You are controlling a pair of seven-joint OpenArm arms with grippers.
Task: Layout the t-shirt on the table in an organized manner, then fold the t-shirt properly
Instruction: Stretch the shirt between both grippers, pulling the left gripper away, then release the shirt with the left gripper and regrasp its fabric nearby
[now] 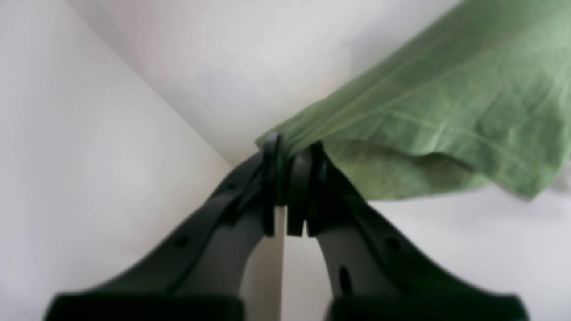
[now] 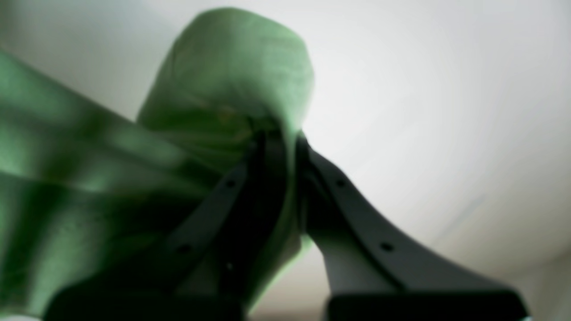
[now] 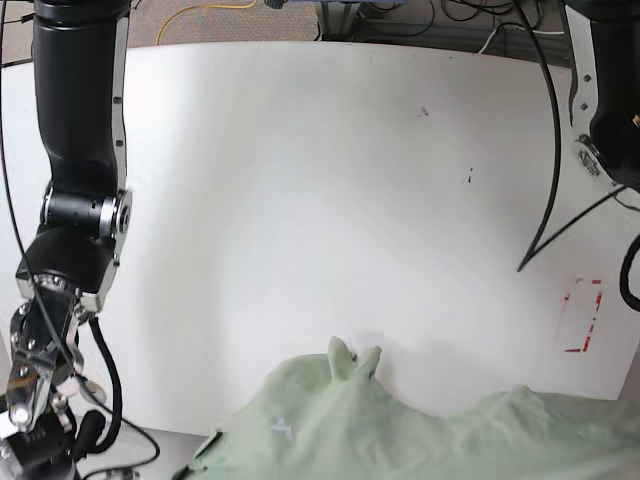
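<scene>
The sage-green soft knit t-shirt [image 3: 420, 435] is held up in the air above the near edge of the white smooth worktop [image 3: 330, 190]. The left pincer [image 1: 285, 178] is clamped on its hem and the right pincer [image 2: 285, 147] on a fold. The shirt looks light, limp and easily stretched, so hem corners or shoulder seams seem the best places to hold it.

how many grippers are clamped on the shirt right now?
2. Left gripper pinches a t-shirt edge; right gripper is shut on a bunched fold. Both are out of sight in the base view.

T-shirt [image 3: 420, 435]: held up above near edge of table [image 3: 300, 200]; red-outlined mark [image 3: 583, 315] at right, apparently just beyond it.
</scene>
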